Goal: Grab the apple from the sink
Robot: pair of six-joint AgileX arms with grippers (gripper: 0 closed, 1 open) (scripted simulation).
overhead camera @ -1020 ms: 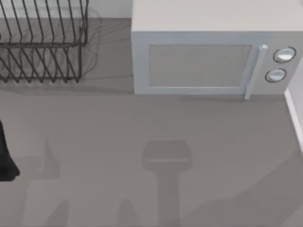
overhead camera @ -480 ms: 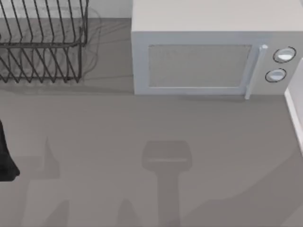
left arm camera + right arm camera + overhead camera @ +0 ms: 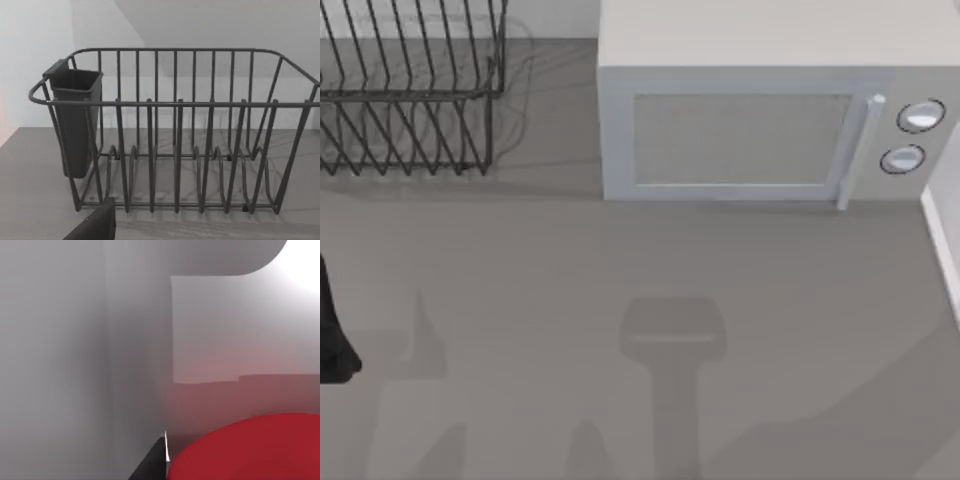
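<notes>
Right pincer's dark fingertip (image 3: pixel 152 462) sits just beside the apple (image 3: pixel 250 450)

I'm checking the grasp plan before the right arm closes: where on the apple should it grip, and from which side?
Likely across the widest middle of the apple: it looks smooth and round, with no stem or handle showing. The right wrist view looks straight onto it at close range, so continuing along that line seems best.

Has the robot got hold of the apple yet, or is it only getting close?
Close, but a grip can't be confirmed. In the right wrist view the apple sits right up against the camera beside a dark gripper finger, with pale sink walls around it. Whether the fingers have closed is hidden. Lifting it out looks left to do. The left arm waits at the table's left edge, facing the dish rack.
</notes>
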